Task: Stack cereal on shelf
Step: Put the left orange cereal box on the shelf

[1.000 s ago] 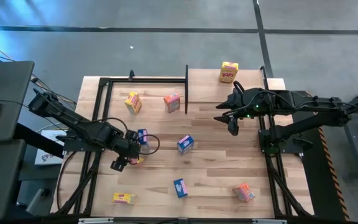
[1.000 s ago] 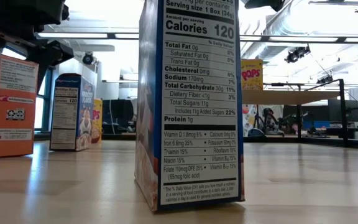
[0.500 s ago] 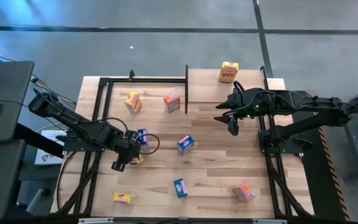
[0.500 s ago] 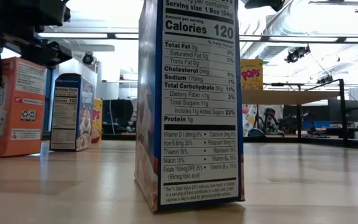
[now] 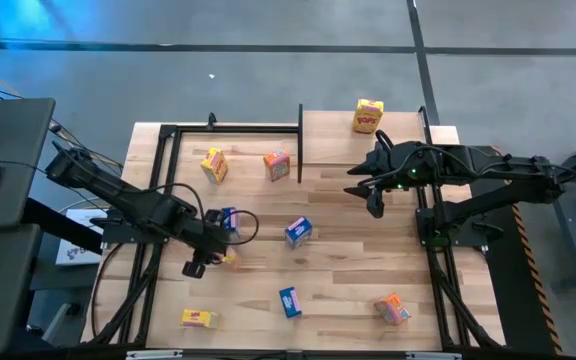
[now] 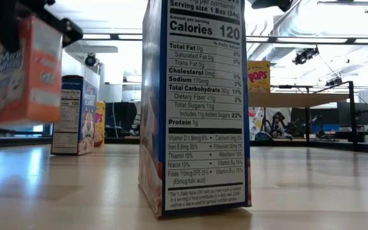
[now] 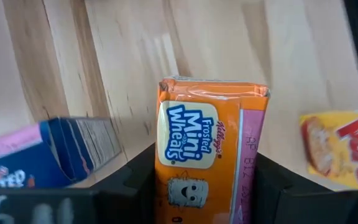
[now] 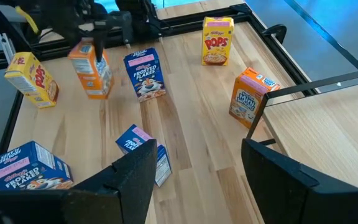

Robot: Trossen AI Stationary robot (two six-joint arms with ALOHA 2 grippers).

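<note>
Lifting clear of the wooden table (image 5: 348,270), an orange Mini Wheats box (image 6: 21,70) now hangs tilted in the left gripper (image 5: 215,250), its bottom edge off the wood. A second ago the same box stood flat on the table with the fingers spread around it; half a second ago they were closing and it began to turn. The fingers (image 7: 135,180) are now pressed against the box's two sides, pinching it firmly. This suggests the pickup is done and the carry to the shelf (image 5: 398,125) comes next. That shelf is a small raised board at the far right corner, and it holds only one yellow Pops box (image 5: 368,115) so far.

The right gripper (image 5: 373,195) waits above the table near the shelf, its fingers spread and holding nothing.

Seven other small cereal boxes are scattered well apart on the pale plank table: blue ones near the middle, including a tall blue box (image 6: 197,108) right in front of the low camera, and yellow and orange ones toward the edges. Beyond the table lies a grey floor, and the low camera shows a bright room with ceiling lights and desks.
</note>
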